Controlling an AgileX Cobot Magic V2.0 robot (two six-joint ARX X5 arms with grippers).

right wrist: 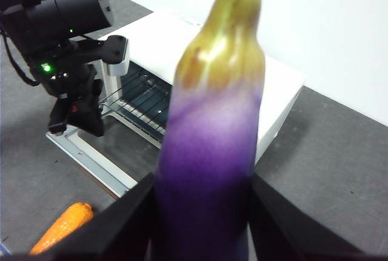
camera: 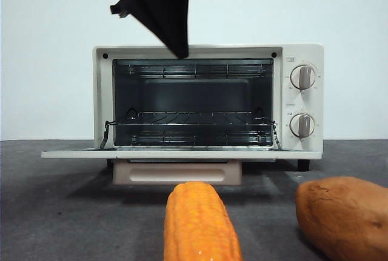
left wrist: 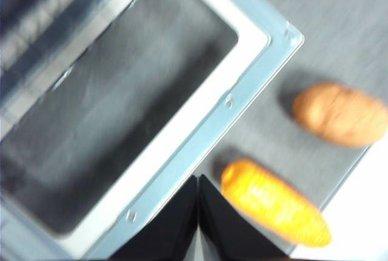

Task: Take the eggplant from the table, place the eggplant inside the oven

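The table is dark grey and bears the oven, which stands at the back with its door folded down flat and its wire rack bare inside. In the right wrist view the eggplant fills the middle of the picture, clamped upright between the right gripper's two black jaws, purple low down and fading to a yellow-green tip; it is up in the air, off to the side of the oven and well apart from it. The left gripper hangs above the open door just before the oven's mouth, its jaws pressed together with nothing between them. On the near part of the table lie the sweet potato and, beside it, the corn, apart from each other.
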